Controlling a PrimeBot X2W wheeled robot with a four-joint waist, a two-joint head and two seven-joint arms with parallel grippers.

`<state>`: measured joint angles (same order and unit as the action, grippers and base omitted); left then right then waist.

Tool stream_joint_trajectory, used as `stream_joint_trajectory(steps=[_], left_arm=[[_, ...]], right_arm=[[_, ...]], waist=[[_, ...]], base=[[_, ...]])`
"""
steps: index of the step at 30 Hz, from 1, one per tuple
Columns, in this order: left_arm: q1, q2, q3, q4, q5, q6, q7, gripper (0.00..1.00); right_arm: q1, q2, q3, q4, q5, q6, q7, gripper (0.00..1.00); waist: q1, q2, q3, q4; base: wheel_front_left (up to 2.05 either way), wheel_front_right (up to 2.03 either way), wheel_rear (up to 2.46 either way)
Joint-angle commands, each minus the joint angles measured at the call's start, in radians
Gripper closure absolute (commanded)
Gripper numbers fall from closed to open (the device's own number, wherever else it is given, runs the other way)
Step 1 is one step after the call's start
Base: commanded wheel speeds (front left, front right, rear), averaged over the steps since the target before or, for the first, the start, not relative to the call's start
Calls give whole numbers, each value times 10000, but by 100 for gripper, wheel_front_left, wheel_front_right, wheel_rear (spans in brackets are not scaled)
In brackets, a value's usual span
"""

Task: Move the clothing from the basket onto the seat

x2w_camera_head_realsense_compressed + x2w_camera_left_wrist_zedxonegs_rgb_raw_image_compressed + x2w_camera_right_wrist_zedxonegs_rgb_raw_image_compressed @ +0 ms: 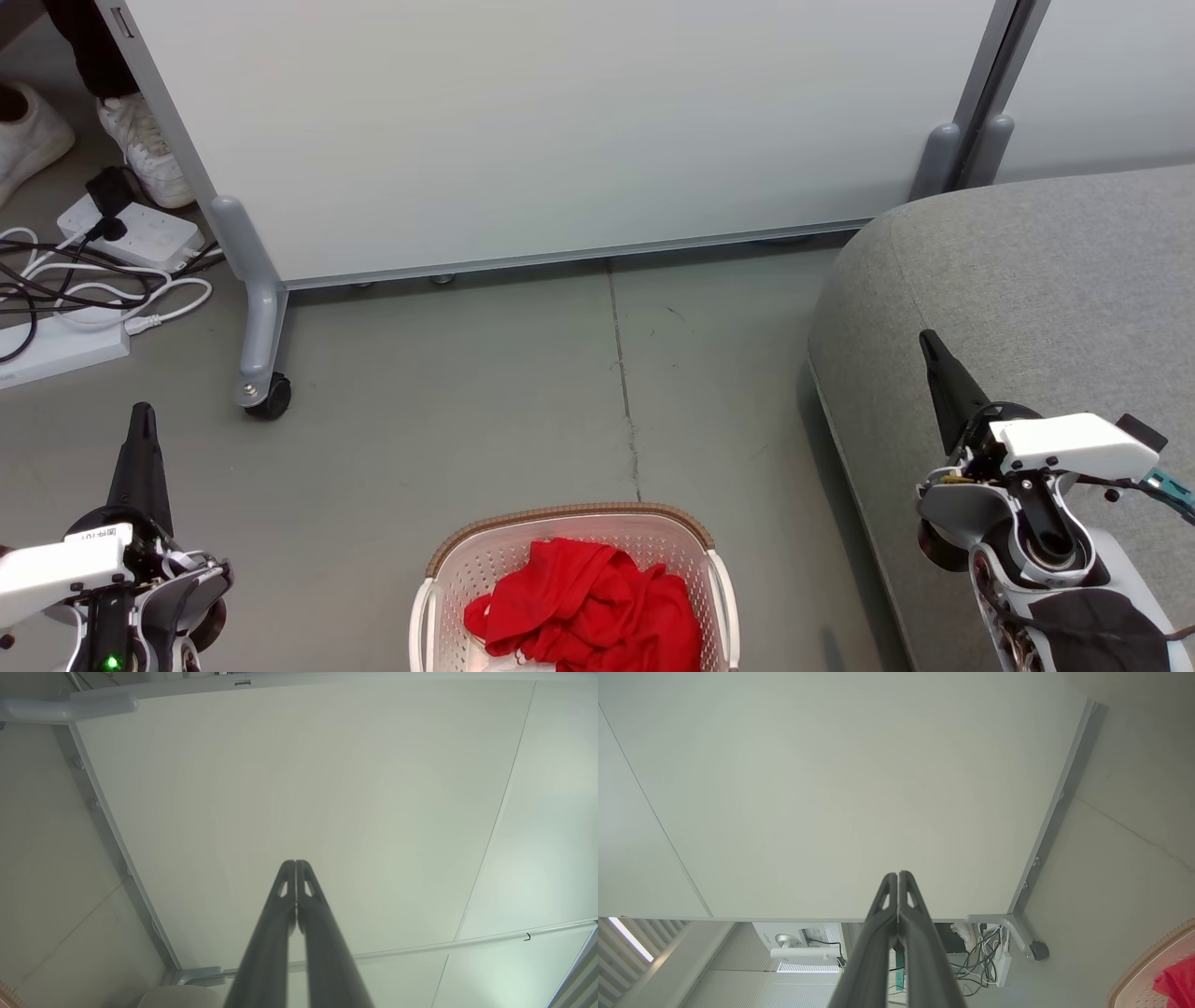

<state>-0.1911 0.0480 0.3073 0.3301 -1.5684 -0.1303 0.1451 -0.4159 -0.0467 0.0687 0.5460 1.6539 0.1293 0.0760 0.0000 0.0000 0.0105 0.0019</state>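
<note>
Left of cream-white perforated plastic basket (569,514) with brown woven rim: left gripper (142,425), dark fingers pressed together, empty. Inside basket: bright red fabric clothing (588,607), bunched, untouched. Right of basket: right gripper (934,359), fingers likewise closed, empty, by edge of large grey upholstered seat (1046,271). Risk of shoving fabric down if reaching in unopened; of shallow pinch spilling garment onto floor (766,448) right of basket.

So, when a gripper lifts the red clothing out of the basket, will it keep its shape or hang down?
The red clothing lies crumpled in soft folds, so it will probably droop when lifted. The fabric seems thin, so likely light. Overlapping folds may make one pinch drag more along.
</note>
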Motion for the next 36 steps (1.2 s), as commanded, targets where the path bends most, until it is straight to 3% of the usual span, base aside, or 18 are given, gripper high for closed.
stream_joint_trajectory(steps=[1, 4, 5, 21, 36], left_arm=[[-138, 18, 34, -20, 14, -36, 40, 100], [-138, 18, 34, -20, 14, -36, 40, 100], [0, 0, -1, -1, 1, 0, 0, 0], [207, 101, -756, -422, 410, 5, -661, 0], [461, 377, -1366, -1214, 3838, 87, -1425, 0]], right_arm=[[-18, -75, -25, 4, 21, 28, 26, 100], [-18, -75, -25, 3, 20, 28, 26, 100], [0, 0, 0, -2, -1, 0, -2, 0], [630, -34, 148, -662, -814, 4, -610, 0], [1002, -199, -132, -1791, -4875, 9, -1190, 0]], waist=[[0, 0, 0, 0], [0, 0, 0, 0], [0, 0, 0, 0], [0, 0, -36, 5], [0, 0, -118, 28]], base=[[0, 0, 0], [0, 0, 0], [0, 0, 0], [0, 0, 0], [0, 0, 0]])
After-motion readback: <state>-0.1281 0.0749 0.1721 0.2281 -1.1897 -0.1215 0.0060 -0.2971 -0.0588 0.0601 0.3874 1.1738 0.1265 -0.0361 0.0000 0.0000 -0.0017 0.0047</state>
